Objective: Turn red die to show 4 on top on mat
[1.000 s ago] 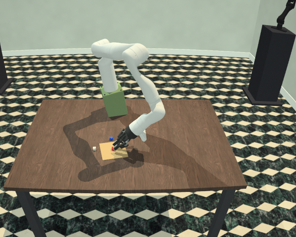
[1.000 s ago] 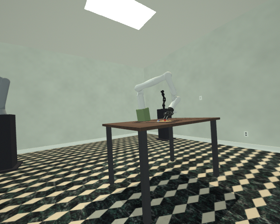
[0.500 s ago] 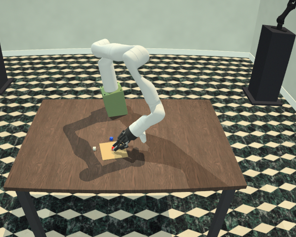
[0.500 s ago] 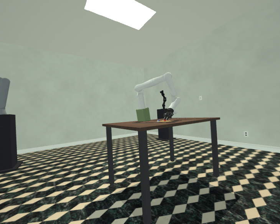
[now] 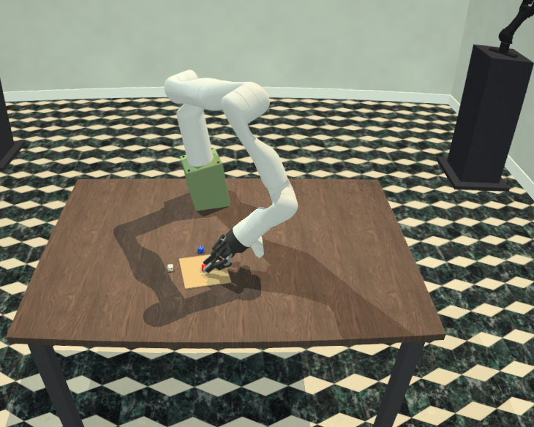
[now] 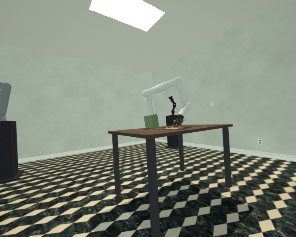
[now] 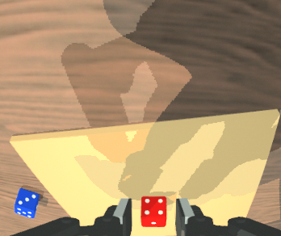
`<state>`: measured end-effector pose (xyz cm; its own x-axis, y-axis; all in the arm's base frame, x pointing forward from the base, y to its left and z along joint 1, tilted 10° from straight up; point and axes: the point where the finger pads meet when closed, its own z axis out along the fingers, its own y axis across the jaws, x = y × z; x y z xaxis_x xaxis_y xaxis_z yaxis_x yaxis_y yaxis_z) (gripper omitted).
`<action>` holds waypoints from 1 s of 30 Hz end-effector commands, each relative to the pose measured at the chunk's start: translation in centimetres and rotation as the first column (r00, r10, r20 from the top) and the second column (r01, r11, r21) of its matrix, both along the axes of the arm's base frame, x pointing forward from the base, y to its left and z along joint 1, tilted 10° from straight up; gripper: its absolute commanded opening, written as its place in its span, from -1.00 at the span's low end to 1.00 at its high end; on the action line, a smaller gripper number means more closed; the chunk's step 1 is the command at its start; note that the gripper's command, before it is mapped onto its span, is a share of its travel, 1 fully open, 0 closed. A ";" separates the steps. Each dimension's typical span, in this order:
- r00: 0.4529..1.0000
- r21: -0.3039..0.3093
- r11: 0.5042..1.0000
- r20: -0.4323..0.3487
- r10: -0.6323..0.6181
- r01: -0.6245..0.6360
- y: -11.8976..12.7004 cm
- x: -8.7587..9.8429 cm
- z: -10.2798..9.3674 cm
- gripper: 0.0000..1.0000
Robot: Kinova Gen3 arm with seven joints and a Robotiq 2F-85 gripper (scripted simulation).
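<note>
The red die (image 5: 203, 267) (image 6: 174, 127) (image 7: 153, 211) is on the yellow mat (image 5: 191, 278) (image 7: 52, 159). In the wrist view its four-pip face is the side toward the arm; its top, strongly foreshortened at the lower edge, shows one pip. My gripper (image 5: 206, 267) (image 7: 153, 212) is open, tilted, with one finger on each side of the die and a narrow gap on both sides. The blue die (image 5: 200, 249) (image 7: 27, 203) lies off the mat, three pips on its arm-facing side. The white die (image 5: 170, 267) lies left of the mat; its pips are too small to read.
The wooden table (image 5: 120, 294) bears the mat, the dice and the green arm base (image 5: 207, 188) behind them. In the top view, the blue die is close behind the mat's back edge. The arm reaches in from the right and its shadow falls across the mat.
</note>
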<state>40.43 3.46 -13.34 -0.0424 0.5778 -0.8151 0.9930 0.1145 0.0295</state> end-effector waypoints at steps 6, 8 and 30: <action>1.000 0.001 1.000 0.001 0.000 0.000 0.0 0.1 0.1 -0.39; 1.000 0.001 1.000 0.001 0.000 0.000 0.0 0.1 0.1 -0.39; 1.000 0.001 1.000 0.001 0.000 0.000 0.0 0.1 0.1 -0.78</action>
